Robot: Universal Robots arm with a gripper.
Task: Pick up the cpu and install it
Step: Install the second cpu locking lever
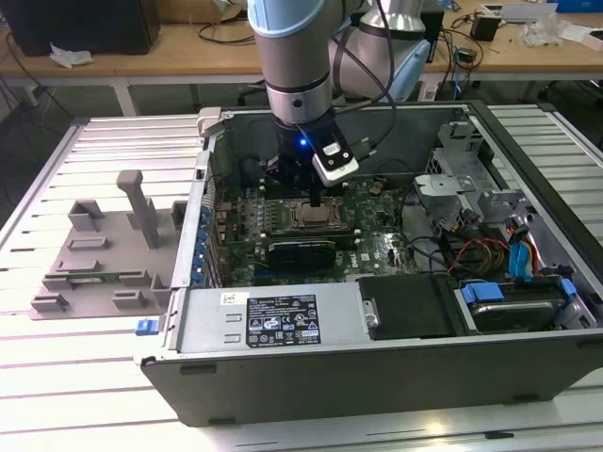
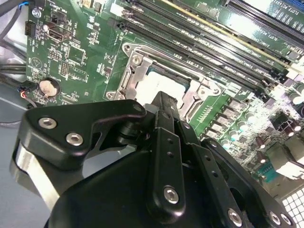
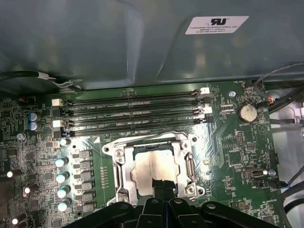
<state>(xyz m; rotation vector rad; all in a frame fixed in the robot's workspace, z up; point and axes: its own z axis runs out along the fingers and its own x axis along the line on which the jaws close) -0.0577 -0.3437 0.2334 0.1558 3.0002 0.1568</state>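
Observation:
The cpu (image 3: 153, 164), a small square chip with a silver-grey top, lies flat inside the dark metal-rimmed socket frame (image 3: 121, 167) on the green motherboard (image 3: 223, 156). It also shows in the second wrist view, cpu (image 2: 154, 84), and in the exterior view, cpu (image 1: 312, 216). My gripper (image 3: 161, 184) hangs straight down into the open computer case (image 1: 283, 377). Its two narrow black fingers are pressed together, their tips over the chip. I see nothing between them. In the second wrist view the gripper (image 2: 164, 99) hides part of the chip.
Long memory slots (image 3: 133, 111) run beside the socket, near the case wall. A grey plastic tray with upright posts (image 1: 94, 254) sits on the slatted table at the exterior view's left. Drive bays and cables (image 1: 490, 235) crowd the case's right side.

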